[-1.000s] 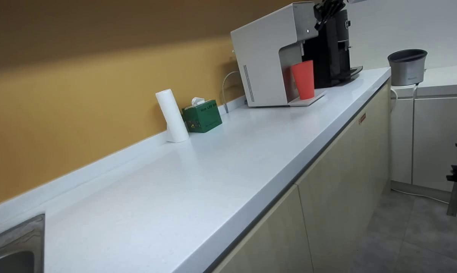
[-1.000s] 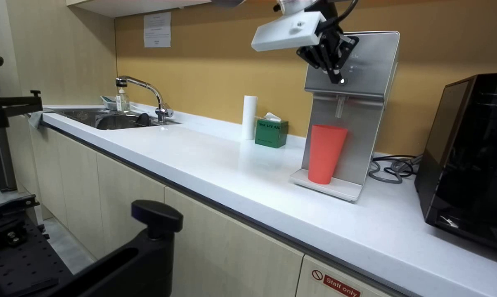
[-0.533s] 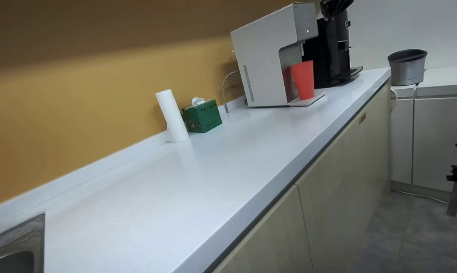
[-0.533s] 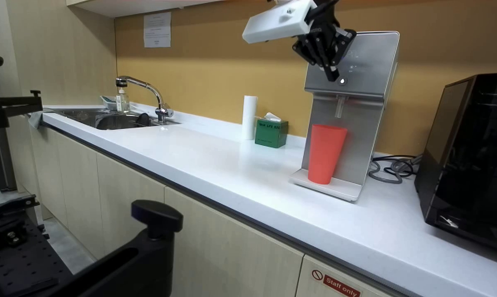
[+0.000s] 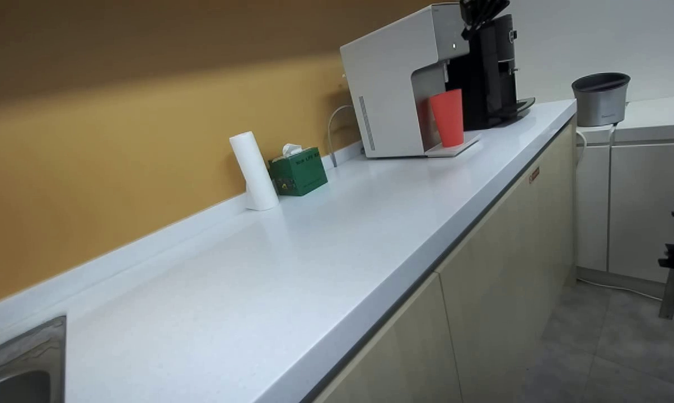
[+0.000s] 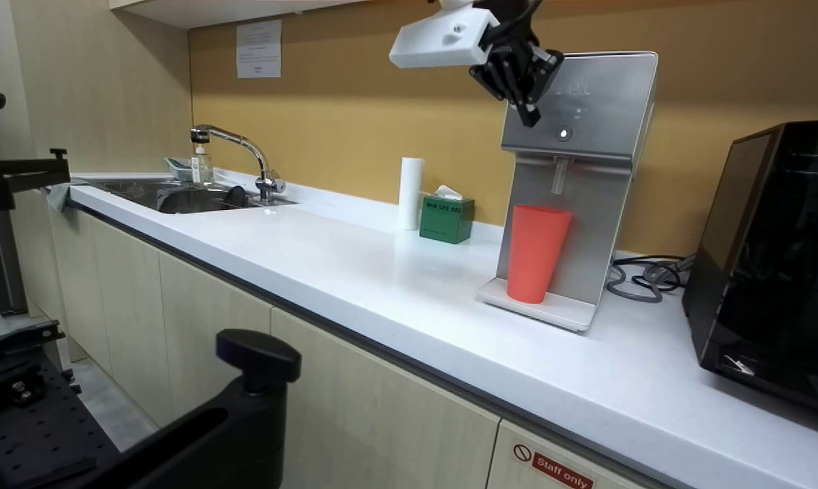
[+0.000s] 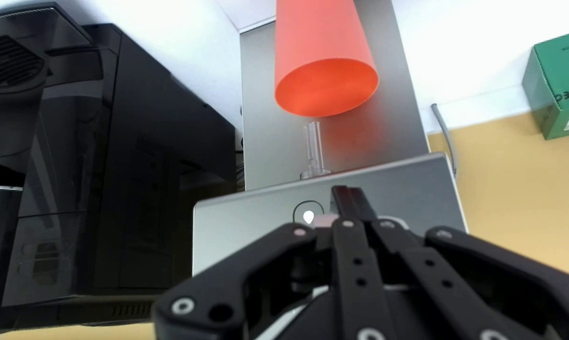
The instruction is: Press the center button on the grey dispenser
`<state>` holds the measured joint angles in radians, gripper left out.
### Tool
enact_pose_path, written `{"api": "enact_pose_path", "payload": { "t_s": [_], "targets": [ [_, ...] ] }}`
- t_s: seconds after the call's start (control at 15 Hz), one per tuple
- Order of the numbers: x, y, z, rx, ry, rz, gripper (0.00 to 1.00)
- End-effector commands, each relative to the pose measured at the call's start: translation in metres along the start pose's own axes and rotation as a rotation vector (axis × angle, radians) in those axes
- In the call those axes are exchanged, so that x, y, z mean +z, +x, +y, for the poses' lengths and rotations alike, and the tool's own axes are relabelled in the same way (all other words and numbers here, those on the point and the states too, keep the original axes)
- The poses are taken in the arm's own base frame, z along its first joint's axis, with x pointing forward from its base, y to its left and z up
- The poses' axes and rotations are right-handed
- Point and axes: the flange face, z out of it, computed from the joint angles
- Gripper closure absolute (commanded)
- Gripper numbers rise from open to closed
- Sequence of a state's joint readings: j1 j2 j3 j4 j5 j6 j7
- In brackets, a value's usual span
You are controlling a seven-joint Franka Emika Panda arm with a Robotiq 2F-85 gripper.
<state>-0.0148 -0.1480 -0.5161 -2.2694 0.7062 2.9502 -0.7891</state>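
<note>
The grey dispenser (image 6: 606,102) stands on the counter, its flat pale side (image 5: 393,84) showing in an exterior view. Its round button with a lit white drop mark (image 6: 564,134) sits low on the upper front panel. In the wrist view the button (image 7: 308,216) is partly hidden by the gripper. My gripper (image 6: 530,117) is shut and empty, in front of the panel, left of and slightly above the button in that exterior view, apart from it. In the wrist view the fingertips (image 7: 350,192) lie together to the right of the button. A red cup (image 6: 537,255) stands under the spout (image 7: 314,146).
A black coffee machine (image 6: 783,272) stands beside the dispenser and fills the left of the wrist view (image 7: 161,189). A green tissue box (image 6: 446,219) and a white paper roll (image 6: 410,193) stand by the wall. A sink (image 6: 198,197) is farther along the counter.
In an exterior view my shut gripper has moved left and slightly up, from beside the button to farther from it, uncovering the button. The dispenser and cup have not moved.
</note>
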Motion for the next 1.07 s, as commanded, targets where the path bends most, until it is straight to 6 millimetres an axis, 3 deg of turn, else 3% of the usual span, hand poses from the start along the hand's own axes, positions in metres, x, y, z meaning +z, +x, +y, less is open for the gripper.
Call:
{"api": "enact_pose_path", "payload": {
  "t_s": [0.0,1.0],
  "targets": [
    [0.003,0.006,-0.006,0.036,0.005,0.027,1.0],
    [0.028,0.013,-0.006,0.002,-0.119,0.086,1.0]
  ]
}}
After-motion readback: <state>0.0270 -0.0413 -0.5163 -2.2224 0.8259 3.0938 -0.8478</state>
